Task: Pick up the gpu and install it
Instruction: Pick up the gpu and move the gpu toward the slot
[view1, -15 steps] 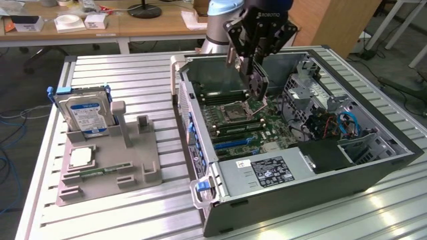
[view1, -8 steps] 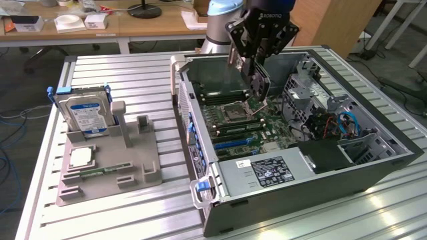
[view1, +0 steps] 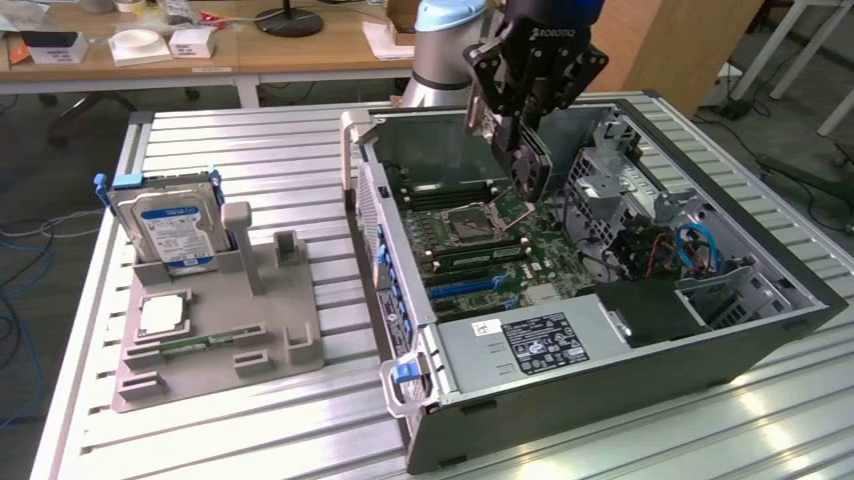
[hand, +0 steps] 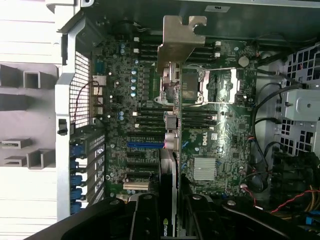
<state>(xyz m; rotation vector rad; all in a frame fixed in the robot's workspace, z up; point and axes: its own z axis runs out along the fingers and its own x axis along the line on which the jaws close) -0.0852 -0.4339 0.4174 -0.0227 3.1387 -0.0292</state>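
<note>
My gripper (view1: 515, 122) hangs over the open computer case (view1: 747, 310), shut on the gpu (view1: 525, 168). The card is held on edge above the motherboard (view1: 481, 245), near the CPU socket. In the wrist view the gpu (hand: 172, 135) shows edge-on between my black fingers (hand: 145, 220), and its silver end bracket (hand: 178, 42) points away from the gripper (hand: 172, 217). On the motherboard (hand: 220, 140) below, a blue slot (hand: 145, 144) lies just to one side of the card's edge. The card hangs apart from the board.
A grey parts holder (view1: 287, 345) on the slatted table at the exterior view's left carries a silver hard drive with a blue label (view1: 167, 230), a CPU chip (view1: 160, 315) and a memory stick (view1: 200, 343). Case walls, drive cage (view1: 627, 170) and cables (view1: 694, 250) surround the board.
</note>
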